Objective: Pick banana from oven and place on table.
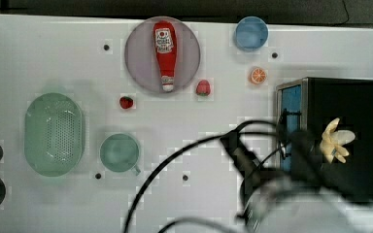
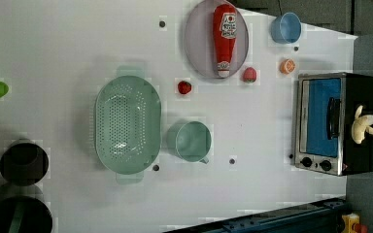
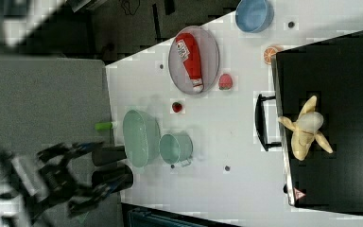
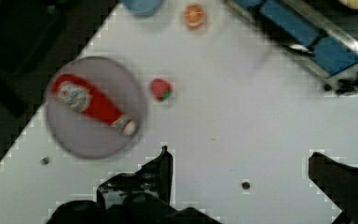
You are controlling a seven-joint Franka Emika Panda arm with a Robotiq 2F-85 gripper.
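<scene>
One banana (image 2: 364, 124) lay atop the one oven (image 2: 337, 123), one red ketchup bottle (image 2: 224, 40) with unreadable label sat well away from the oven, gripper (image 4: 240, 175) fingers spread.

A ketchup bottle (image 1: 165, 54) lies on a grey plate (image 1: 138, 65) (near the tabletop's far edge); a green colander (image 1: 53, 134) sits beside a green cup (image 1: 119, 153).

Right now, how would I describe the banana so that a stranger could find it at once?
Find the black oven with the blue glass door, at the left view's right edge of the white table. The banana lies on the oven's flat black top. It is pale cream-yellow with peel flaps spread open, unlike the red and orange fruits on the table.
</scene>
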